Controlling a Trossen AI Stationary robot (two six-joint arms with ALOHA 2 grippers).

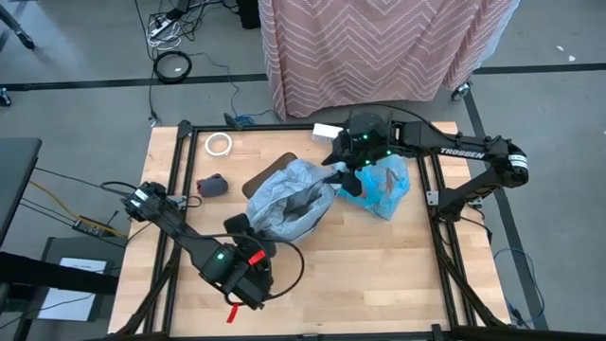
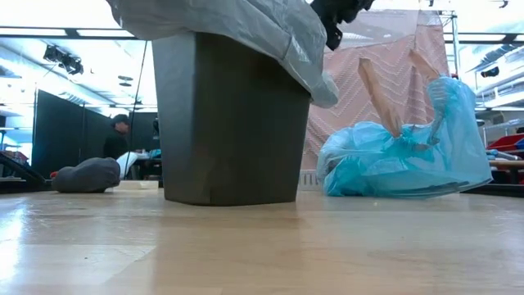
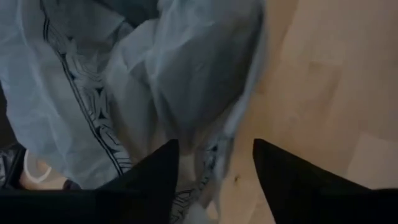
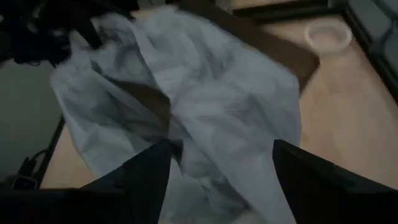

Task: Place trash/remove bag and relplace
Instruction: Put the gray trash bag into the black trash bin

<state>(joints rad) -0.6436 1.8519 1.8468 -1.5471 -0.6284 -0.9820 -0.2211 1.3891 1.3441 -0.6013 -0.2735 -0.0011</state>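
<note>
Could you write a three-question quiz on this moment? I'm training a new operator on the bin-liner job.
1. True or false: the grey liner bag is draped over the dark bin.
2. What lies beside the bin, by the right gripper? A) blue bag B) red box C) bottle
3. Fill in: the left gripper has its jaws ____.

Key: 1 true. 2 A, the filled blue bag. 3 open, on either side of a liner fold.
</note>
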